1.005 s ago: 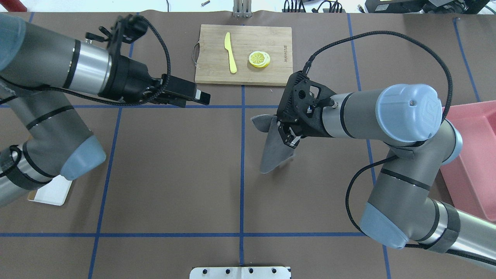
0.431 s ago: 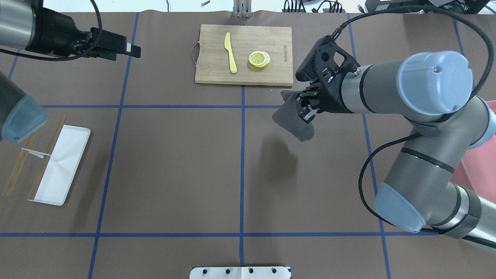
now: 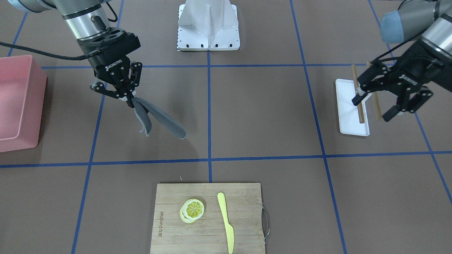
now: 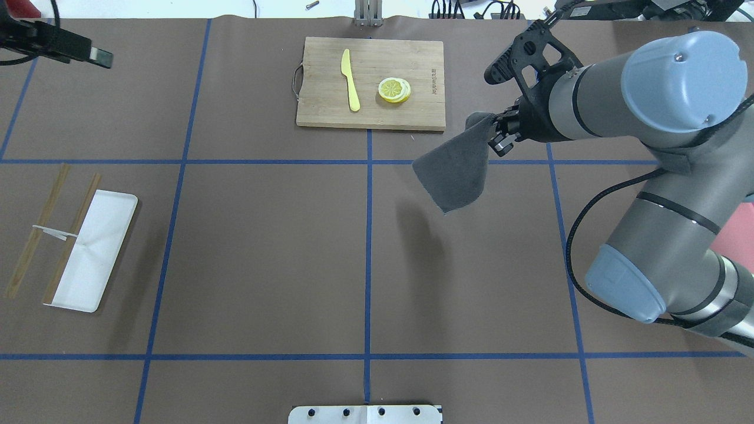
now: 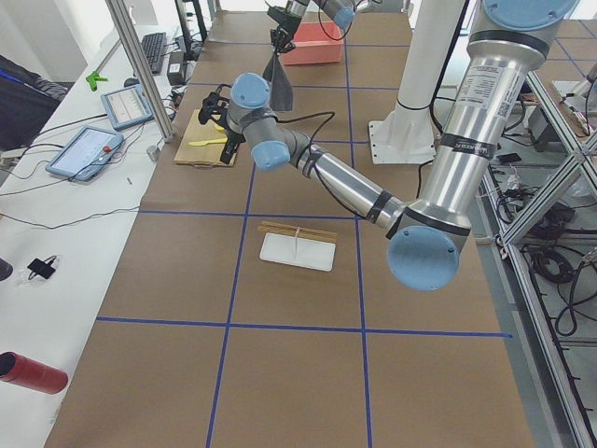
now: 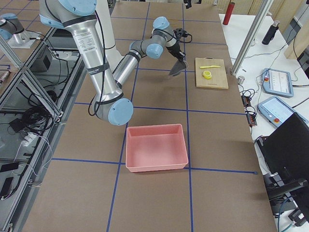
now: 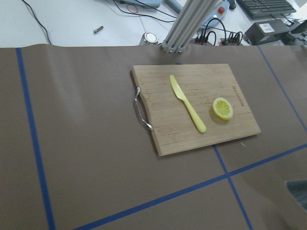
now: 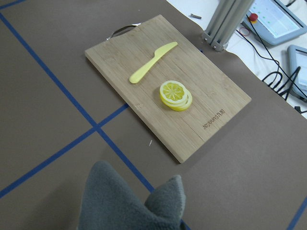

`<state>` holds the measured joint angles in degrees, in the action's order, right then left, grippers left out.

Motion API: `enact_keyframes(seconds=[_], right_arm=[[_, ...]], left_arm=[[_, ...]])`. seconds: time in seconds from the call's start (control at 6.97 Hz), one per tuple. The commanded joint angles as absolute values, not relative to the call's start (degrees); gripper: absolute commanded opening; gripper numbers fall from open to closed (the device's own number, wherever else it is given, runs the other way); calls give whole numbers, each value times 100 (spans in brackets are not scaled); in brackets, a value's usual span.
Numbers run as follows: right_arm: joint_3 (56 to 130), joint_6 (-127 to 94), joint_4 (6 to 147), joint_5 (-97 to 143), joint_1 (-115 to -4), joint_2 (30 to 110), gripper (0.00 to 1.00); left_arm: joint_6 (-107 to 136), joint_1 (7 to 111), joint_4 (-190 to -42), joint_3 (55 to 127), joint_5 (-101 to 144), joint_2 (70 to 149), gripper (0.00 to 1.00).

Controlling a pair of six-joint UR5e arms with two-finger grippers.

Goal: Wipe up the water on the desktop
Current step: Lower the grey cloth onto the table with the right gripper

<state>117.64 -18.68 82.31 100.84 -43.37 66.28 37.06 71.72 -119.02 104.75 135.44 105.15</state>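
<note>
The desktop (image 4: 265, 247) is a matte brown surface with a blue tape grid; I see no water on it. My right gripper (image 4: 499, 140) is shut on a corner of a grey cloth (image 4: 456, 174), which hangs in the air above the desktop near the cutting board. The front view shows that gripper (image 3: 127, 97) with the cloth (image 3: 159, 120) dangling from it. The cloth fills the bottom of the right wrist view (image 8: 129, 201). My left gripper (image 3: 373, 107) is open and empty, raised above the desktop, at the far left in the overhead view (image 4: 97, 57).
A bamboo cutting board (image 4: 370, 82) holds a yellow knife (image 4: 351, 79) and lemon slices (image 4: 394, 89). A white tray (image 4: 91, 250) with chopsticks (image 4: 35, 232) lies at the left. A pink bin (image 3: 17, 102) stands on my right side.
My right gripper carried the cloth up and toward the far right. My left arm drew back to the far left, uncovering the white tray.
</note>
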Motion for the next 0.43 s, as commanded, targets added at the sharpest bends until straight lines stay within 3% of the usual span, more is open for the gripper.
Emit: enact_keyframes(seconds=[0.0, 0.29], right_arm=[[11786, -2564, 9014, 10099, -4386, 6601, 0], [12171, -2601, 10301, 10099, -4307, 6645, 0]], left_arm=[[1479, 7986, -10476, 10424, 13667, 10065, 99], [-606, 8855, -8701, 10249, 13650, 9967, 99]])
